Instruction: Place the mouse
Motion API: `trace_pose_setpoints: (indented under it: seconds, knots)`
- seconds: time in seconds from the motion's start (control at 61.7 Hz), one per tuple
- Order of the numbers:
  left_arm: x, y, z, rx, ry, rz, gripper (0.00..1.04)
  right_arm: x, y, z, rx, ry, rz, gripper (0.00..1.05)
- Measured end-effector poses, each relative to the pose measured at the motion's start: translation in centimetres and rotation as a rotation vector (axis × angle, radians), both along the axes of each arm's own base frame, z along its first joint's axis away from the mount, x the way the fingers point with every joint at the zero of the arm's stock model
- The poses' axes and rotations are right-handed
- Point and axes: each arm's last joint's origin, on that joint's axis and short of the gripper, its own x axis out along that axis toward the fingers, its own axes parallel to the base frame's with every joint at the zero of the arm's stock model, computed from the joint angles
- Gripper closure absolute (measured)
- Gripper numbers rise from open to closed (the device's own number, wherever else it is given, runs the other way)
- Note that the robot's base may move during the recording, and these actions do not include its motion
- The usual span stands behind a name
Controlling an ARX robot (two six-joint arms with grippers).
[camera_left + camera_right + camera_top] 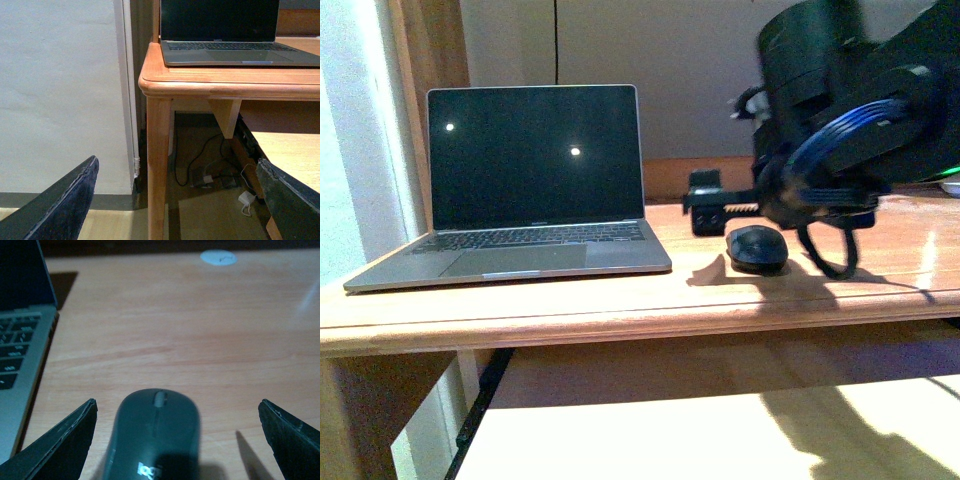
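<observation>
Resting flat on the table, the mouse sits just right of the laptop, towards the front edge and much nearer the laptop than the right edge. The right gripper hangs low over it with its jaws spread wide. In the right wrist view the mouse lies between the two fingers with bare wood on either side, so nothing grips it. A small white disc lies well beyond, by the far edge.

The left gripper is down off the near left corner, below the tabletop, jaws apart and empty.

To my eye the placing looks as good as done: the mouse is down, level and free of the fingers. What seems left is for the right arm to lift clear without nudging it.
</observation>
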Motion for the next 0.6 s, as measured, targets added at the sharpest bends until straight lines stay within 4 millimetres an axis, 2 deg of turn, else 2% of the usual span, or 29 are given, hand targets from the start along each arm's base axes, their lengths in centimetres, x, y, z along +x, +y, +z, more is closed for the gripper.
trace_pose_setpoints:
  seconds: [0.065,0.113,0.211,0.276,0.34,0.502,0.6]
  knots:
    - [0.0,0.0,0.0,0.000,0.000,0.000,0.08,-2.3,-2.6,1.5,0.055,-0.067,0.039,0.07]
    - [0.0,0.0,0.0,0.000,0.000,0.000,0.08,-5.3,-5.5,2.6,0.090,-0.131,0.087,0.07]
    - [0.0,0.0,0.0,0.000,0.000,0.000,0.08,-9.7,-9.1,2.3,0.105,-0.164,0.150,0.07]
    - [0.0,0.0,0.0,0.000,0.000,0.000,0.08,-12.5,-11.1,1.0,0.093,-0.147,0.196,0.07]
    - [0.0,0.0,0.0,0.000,0.000,0.000,0.08,-15.6,-13.1,-1.2,0.071,-0.110,0.251,0.07]
    - [0.0,0.0,0.0,0.000,0.000,0.000,0.08,-22.0,-16.6,-6.1,0.005,-0.012,0.393,0.07]
    - [0.0,0.0,0.0,0.000,0.000,0.000,0.08,-24.4,-17.6,-7.6,-0.007,0.019,0.470,0.07]
